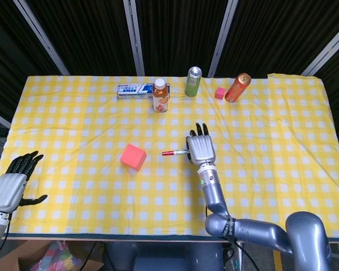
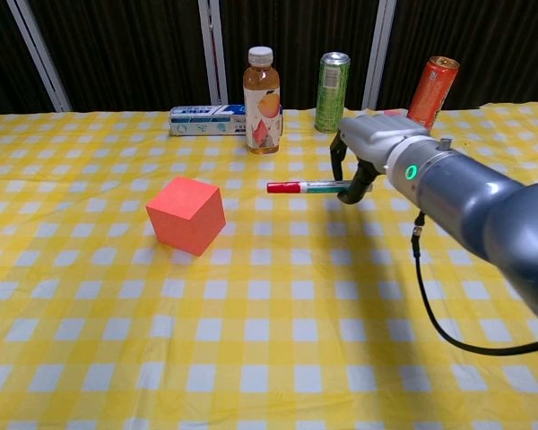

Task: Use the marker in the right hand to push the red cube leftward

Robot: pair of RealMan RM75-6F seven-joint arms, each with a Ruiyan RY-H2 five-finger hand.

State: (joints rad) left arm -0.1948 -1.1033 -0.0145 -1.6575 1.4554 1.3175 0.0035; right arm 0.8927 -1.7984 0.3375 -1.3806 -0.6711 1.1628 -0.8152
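In the head view we see the red cube [image 1: 133,156] resting on the yellow checked tablecloth [image 1: 73,118], a little to the left of the table's middle. At three o'clock from it, with a clear gap between, lies the red cap of the slim marker [image 1: 175,152], which points to nine o'clock and is held level by our right hand [image 1: 201,148], the fingers curled around its rear end. Our left hand [image 1: 12,182] is at the left edge by the table's near corner, holding nothing, with its fingers apart. Along the far side stand an orange juice bottle with a white cap [image 1: 160,95], a green can [image 1: 193,81] and an orange can [image 1: 238,87]. In the chest view the right hand [image 2: 369,148] grips the marker [image 2: 307,187] above the cloth, and the cube [image 2: 186,215] sits at eight o'clock from the cap, apart from it.
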